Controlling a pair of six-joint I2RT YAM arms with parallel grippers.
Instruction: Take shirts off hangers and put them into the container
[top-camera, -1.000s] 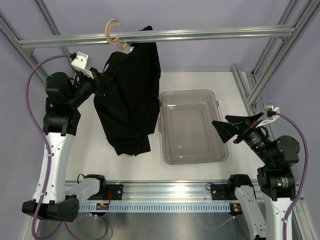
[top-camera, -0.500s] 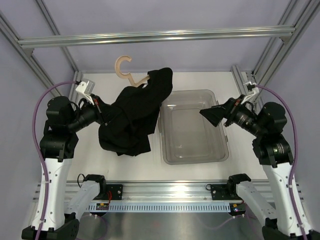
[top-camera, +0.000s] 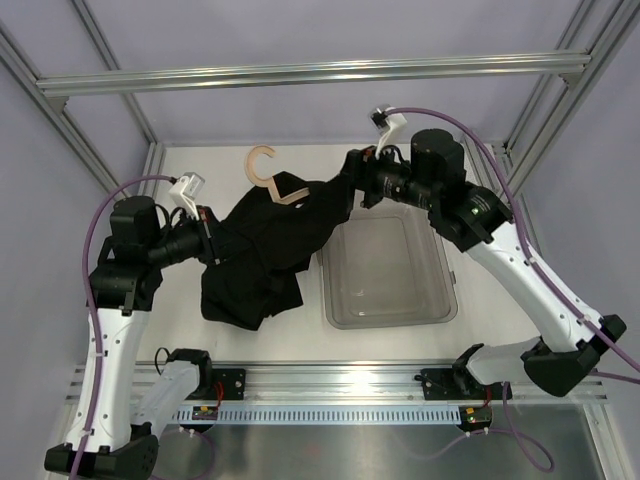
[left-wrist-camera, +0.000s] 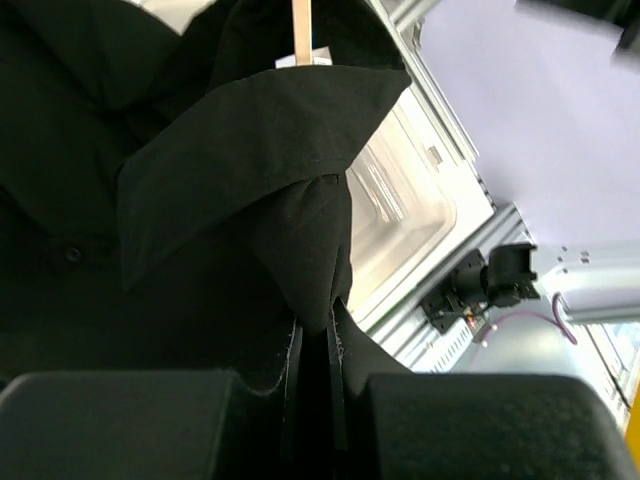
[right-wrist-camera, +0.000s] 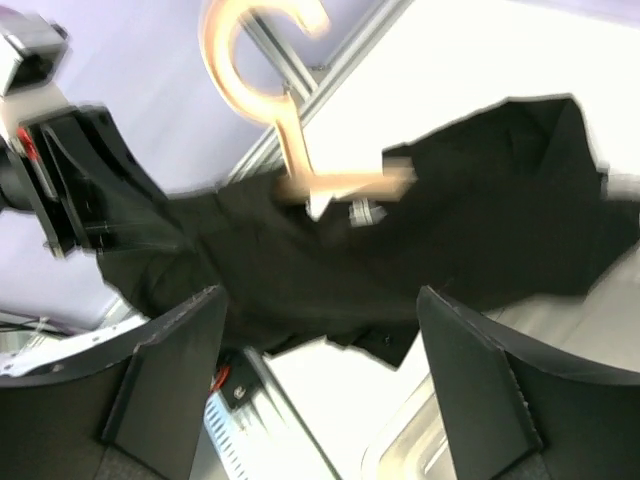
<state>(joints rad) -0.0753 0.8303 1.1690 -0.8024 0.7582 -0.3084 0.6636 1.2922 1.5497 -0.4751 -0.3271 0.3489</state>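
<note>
Top external, clear bin, shirt beside it

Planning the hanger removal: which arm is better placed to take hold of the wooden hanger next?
Right, probably. Its pincer is open and sits by the shirt's far corner, near the hanger. The left pincer is shut on the shirt, so it is occupied.

Robotics lab — aluminium frame, plain walls

I see the container open from above; the shirt and hanger crowd its left rim.
</note>
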